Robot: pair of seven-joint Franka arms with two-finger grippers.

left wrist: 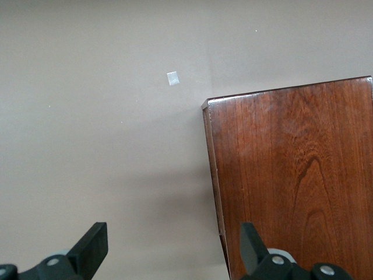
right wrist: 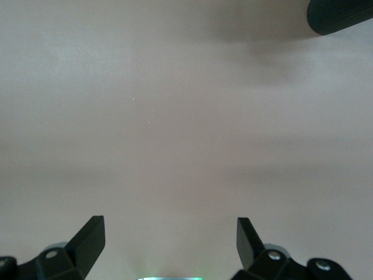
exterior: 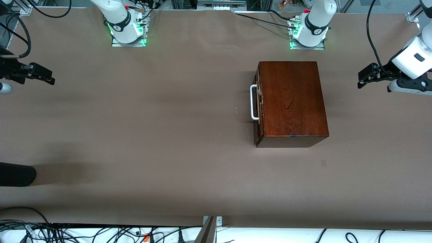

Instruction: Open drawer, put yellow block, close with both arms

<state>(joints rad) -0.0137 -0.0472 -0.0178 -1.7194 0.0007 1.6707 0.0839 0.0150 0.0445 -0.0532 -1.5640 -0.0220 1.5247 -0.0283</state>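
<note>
The dark-brown wooden box (exterior: pixel 292 101) stands on the table in front of the left arm's base. Its drawer (exterior: pixel 259 113) is pushed in, and the white bar handle (exterior: pixel 253 102) faces the right arm's end of the table. The yellow block is out of view. My left gripper (exterior: pixel 360 80) hangs open over the table at the left arm's end, apart from the box. In the left wrist view the left gripper (left wrist: pixel 173 245) is empty, with the box top (left wrist: pixel 297 181) past one finger. My right gripper (exterior: pixel 50 77) is open and empty over bare table at the right arm's end; the right wrist view shows the right gripper (right wrist: pixel 170 242) over nothing.
A black rounded object (exterior: pixel 17 174) juts in over the table at the right arm's end, seen in the right wrist view as a dark shape (right wrist: pixel 341 14). A small pale scrap (exterior: pixel 323 163) lies nearer the front camera than the box. Cables run along the table's edges.
</note>
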